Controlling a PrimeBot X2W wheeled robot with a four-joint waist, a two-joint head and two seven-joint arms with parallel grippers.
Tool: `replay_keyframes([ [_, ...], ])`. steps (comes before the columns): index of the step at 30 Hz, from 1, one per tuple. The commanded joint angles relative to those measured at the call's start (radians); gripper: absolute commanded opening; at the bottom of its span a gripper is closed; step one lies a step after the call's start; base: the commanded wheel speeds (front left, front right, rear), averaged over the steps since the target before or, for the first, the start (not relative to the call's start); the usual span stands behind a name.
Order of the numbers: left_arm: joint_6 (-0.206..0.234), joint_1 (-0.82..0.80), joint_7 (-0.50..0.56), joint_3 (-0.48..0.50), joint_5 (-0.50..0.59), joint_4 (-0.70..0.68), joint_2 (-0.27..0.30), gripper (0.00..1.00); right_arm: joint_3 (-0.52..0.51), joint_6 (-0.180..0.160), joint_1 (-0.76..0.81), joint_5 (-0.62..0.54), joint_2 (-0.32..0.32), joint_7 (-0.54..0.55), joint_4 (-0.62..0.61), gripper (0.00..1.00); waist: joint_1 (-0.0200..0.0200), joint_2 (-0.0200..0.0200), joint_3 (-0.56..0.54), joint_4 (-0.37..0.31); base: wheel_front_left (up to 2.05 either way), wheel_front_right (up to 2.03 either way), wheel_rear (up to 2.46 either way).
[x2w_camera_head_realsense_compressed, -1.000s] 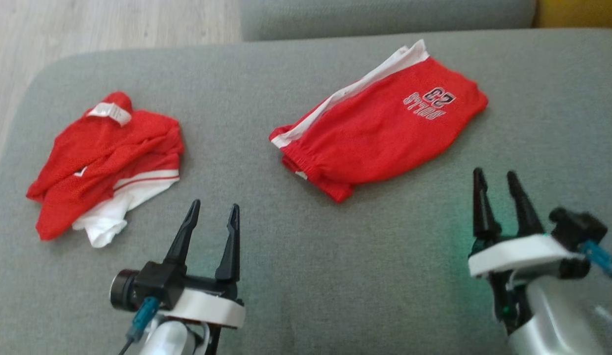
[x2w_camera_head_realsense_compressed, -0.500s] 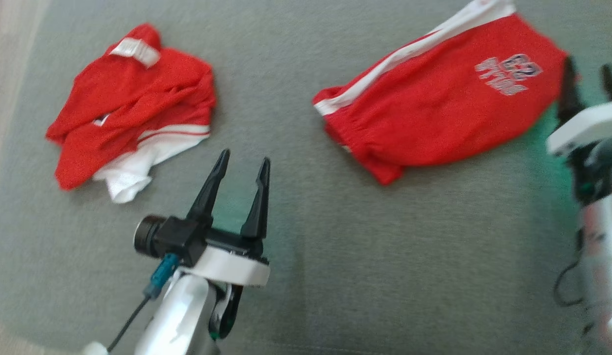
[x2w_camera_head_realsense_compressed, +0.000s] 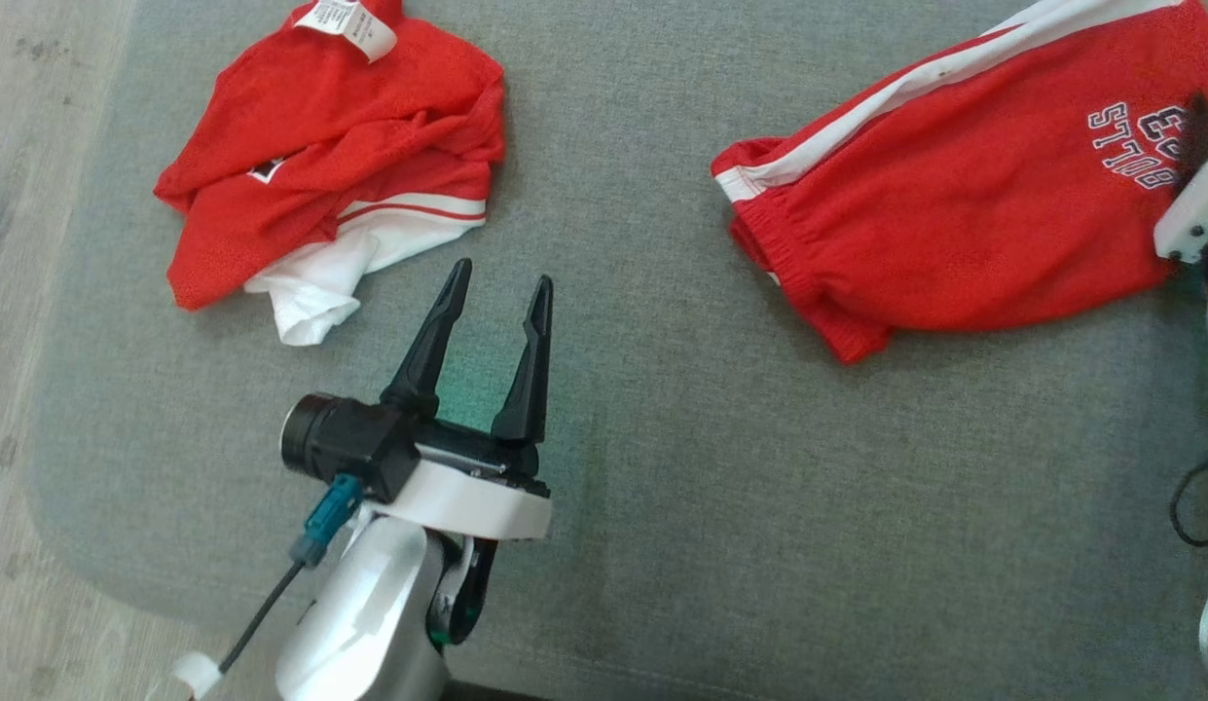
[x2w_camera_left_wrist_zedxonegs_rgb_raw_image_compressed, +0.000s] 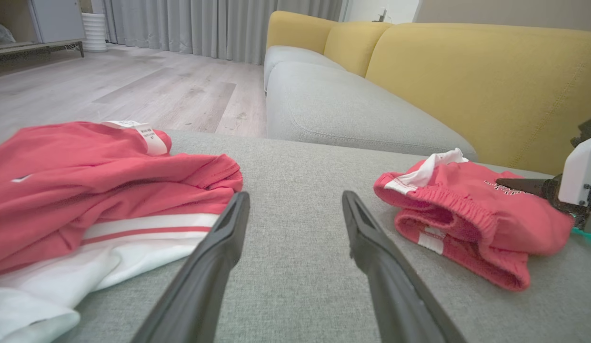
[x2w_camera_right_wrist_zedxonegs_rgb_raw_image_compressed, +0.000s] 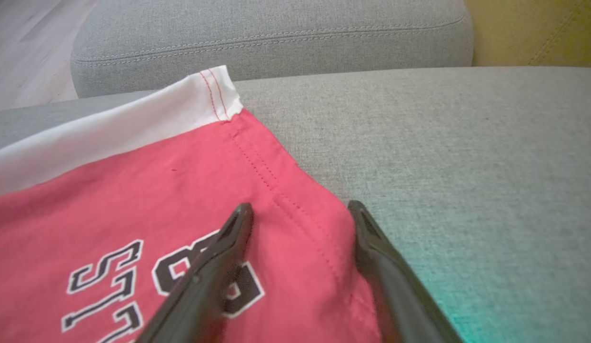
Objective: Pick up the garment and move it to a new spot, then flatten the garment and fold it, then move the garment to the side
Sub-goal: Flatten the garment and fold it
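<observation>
A crumpled red and white garment (x2w_camera_head_realsense_compressed: 321,166) with a white label lies at the upper left of the grey cushion (x2w_camera_head_realsense_compressed: 711,487). My left gripper (x2w_camera_head_realsense_compressed: 499,277) stands open just right of its white hem, with nothing between its fingers; in the left wrist view the left gripper (x2w_camera_left_wrist_zedxonegs_rgb_raw_image_compressed: 295,196) has that garment (x2w_camera_left_wrist_zedxonegs_rgb_raw_image_compressed: 85,190) to its left. Folded red shorts (x2w_camera_head_realsense_compressed: 954,224) with a white stripe and lettering lie at the right. My right gripper (x2w_camera_right_wrist_zedxonegs_rgb_raw_image_compressed: 300,207) hangs open over the shorts' (x2w_camera_right_wrist_zedxonegs_rgb_raw_image_compressed: 133,200) lettered corner, and shows at the head view's right edge (x2w_camera_head_realsense_compressed: 1202,117).
The cushion's left edge drops to a wooden floor (x2w_camera_head_realsense_compressed: 19,292). Beyond the cushion lies a second grey seat (x2w_camera_left_wrist_zedxonegs_rgb_raw_image_compressed: 347,109) with a yellow backrest (x2w_camera_left_wrist_zedxonegs_rgb_raw_image_compressed: 466,81). Bare grey fabric stretches between the two garments and toward me.
The head camera has tilted down and shifted the whole picture. My right gripper has moved forward onto the shorts' lettered end. My left gripper has come forward beside the crumpled garment. Both stay open.
</observation>
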Motion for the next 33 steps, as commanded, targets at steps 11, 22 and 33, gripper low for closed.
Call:
replay_keyframes([
  [11,0.014,-0.025,-0.006,0.036,-0.003,-0.026,0.004,1.0,0.077,-0.001,-0.031,0.037,0.043,-0.112,0.113,0.0,-0.0001,0.0,-0.053,-0.052,0.0,0.0,0.0],
  [22,0.005,0.033,-0.006,0.076,0.022,-0.019,0.004,1.0,0.062,-0.001,0.072,0.171,0.008,-0.227,0.144,0.0,-0.0001,0.0,-0.167,-0.157,0.0,0.0,0.0],
  [33,-0.006,0.077,-0.006,0.095,0.028,-0.022,0.004,1.0,-0.061,-0.001,0.148,0.133,-0.026,-0.274,0.154,0.0,-0.0001,0.0,-0.201,-0.17,0.0,0.0,0.0],
])
